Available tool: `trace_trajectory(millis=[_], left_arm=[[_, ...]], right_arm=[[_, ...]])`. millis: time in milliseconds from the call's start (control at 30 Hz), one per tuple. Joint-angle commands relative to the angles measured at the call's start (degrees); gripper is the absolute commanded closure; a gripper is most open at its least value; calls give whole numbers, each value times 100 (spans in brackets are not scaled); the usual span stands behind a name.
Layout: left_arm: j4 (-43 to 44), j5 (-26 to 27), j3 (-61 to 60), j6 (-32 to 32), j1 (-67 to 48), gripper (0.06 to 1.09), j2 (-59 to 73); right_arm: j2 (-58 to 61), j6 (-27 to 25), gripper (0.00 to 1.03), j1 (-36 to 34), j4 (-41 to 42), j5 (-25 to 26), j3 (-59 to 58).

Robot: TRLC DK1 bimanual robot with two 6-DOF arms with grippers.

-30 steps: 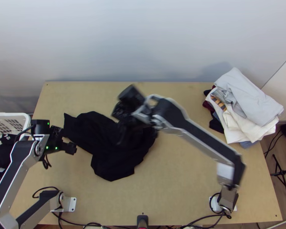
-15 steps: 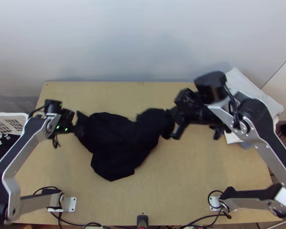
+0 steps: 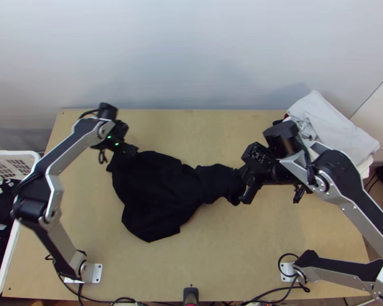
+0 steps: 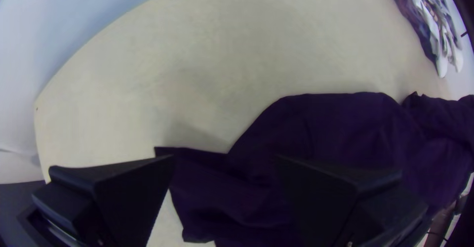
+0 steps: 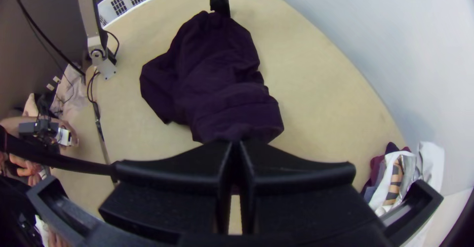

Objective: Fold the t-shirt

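A black t-shirt [image 3: 161, 194] is lying bunched on a light wooden counter [image 3: 247, 255], left of center in the view from above, with two robot hands working at opposite ends. The right hand [image 5: 236, 142] is pinching the narrow, gathered end of the cloth, its fingers pressed together. The left hand [image 3: 132, 150] is hovering at the far-left end with its fingers spread wide, the dark fabric showing between and beyond them; whether they are touching it is impossible to tell.

The garment's long axis is running roughly from one hand to the other, the cloth broadening from the pinched end toward the left hand, while a wide lobe is sagging toward the counter's near edge. The left hand is sitting much nearer the free corner [image 4: 197, 160] than its partner, so that corner is likely the coming move's target: lowering, closing on the edge, then pulling against the right hand's hold to open the shirt out. A shallow pinch could be slipping off, and a deep one could be catching several layers. The job is apparently in its opening stage, with flattening coming ahead of any neat fold. A pile of folded clothes [image 3: 334, 132] is resting beyond the right arm.
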Motion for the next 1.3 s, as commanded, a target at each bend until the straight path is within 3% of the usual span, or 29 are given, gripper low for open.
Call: trace_trajectory(millis=[0,400,467,567,667,733,867,1000,1267], left_arm=[[-269,22,887,60,-494,11,808],[-489,374,869,-107,-925,11,1098],[-498,453,799,-178,-977,22,1212],[-489,796,737,-178,-1012,48,1405],[-489,1165,825,-186,-942,64,1379],[-489,1297,922,-248,-854,68,1291],[-603,2404,1124,-819,-397,88,1177],[-840,2817,1106,-951,25,91,579],[-1122,2835,781,-731,754,91,-1275]], right_arm=[[-45,-112,100,-90,94,-7,-361],[-45,-112,100,-222,190,-7,-519],[-45,-112,100,-257,199,-7,-510],[-54,-85,100,-309,243,-7,-449],[-54,-68,100,-327,278,-7,-370],[-63,-50,100,-327,287,-7,-370],[-159,47,100,-283,287,-16,-378],[-291,55,100,-107,278,-16,-273],[-432,108,100,-274,507,-7,-194]])
